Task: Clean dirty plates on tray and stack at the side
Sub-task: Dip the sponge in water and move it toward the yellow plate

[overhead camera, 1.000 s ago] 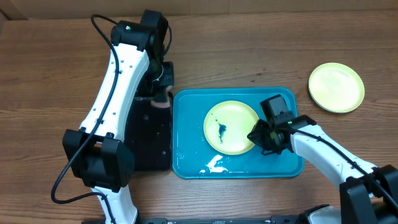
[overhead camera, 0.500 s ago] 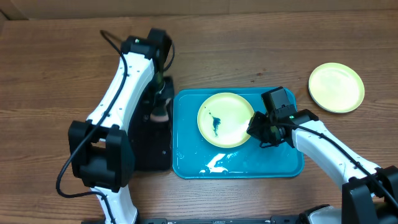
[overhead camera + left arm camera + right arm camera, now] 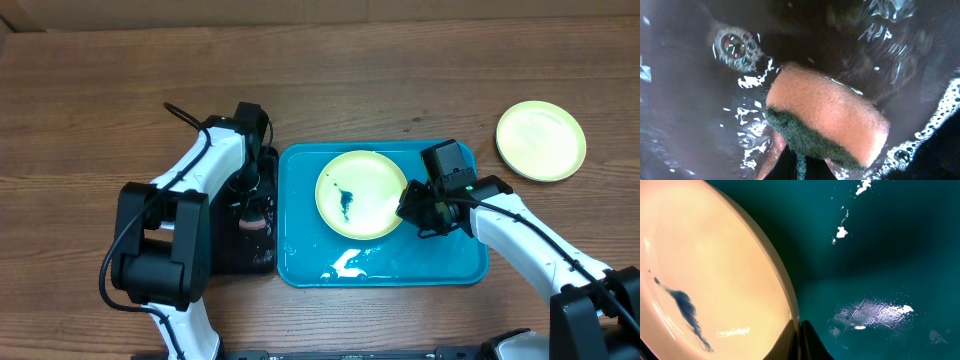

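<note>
Right gripper (image 3: 414,208) is pinching the rim of the smeared plate (image 3: 362,193) on the turquoise tray (image 3: 455,262), probably bracing it for scrubbing. Left gripper (image 3: 799,165) is clamping a sponge (image 3: 827,125) and dipping it into suds in the black tray (image 3: 222,250). A second plate (image 3: 541,140) is lying well apart on the wooden table (image 3: 100,100), likely marking the stack spot.

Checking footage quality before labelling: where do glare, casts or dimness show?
Left wrist: dim, white glints on the water around the orange-and-green rectangular foam sponge. Right wrist: the round pale yellow-green plastic plate reads peach; glare patch on the rectangular turquoise plastic tray. Overhead: evenly lit, sharp.
</note>
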Robot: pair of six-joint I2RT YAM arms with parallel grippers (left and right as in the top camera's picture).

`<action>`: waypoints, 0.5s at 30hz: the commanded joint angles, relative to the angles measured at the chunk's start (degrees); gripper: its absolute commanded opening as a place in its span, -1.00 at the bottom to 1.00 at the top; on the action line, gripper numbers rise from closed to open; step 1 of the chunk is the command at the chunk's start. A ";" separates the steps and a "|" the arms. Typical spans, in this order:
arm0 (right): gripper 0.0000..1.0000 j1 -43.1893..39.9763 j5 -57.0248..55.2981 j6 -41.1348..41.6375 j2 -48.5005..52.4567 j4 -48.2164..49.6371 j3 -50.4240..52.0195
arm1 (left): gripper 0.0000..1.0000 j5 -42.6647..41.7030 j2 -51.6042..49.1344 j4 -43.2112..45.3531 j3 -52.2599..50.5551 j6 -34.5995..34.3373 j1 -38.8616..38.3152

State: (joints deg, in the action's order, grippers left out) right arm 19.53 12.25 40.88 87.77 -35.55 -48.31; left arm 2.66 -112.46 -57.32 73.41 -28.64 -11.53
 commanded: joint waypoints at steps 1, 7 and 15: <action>-0.92 -0.17 0.96 -0.50 -0.20 0.35 -1.27 | -0.91 0.68 0.55 0.59 -1.31 -1.18 -0.13; -0.92 -0.15 1.01 -0.46 -0.20 0.15 -1.27 | -0.92 2.01 8.39 0.20 0.66 -1.20 -0.22; -0.92 -0.17 0.90 -0.48 -0.20 0.20 -1.27 | -0.92 1.70 17.99 -2.27 1.01 -1.64 -0.22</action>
State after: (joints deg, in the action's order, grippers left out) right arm 19.53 12.71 40.71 87.77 -35.57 -48.31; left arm 3.73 -96.55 -58.94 73.58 -28.93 -11.53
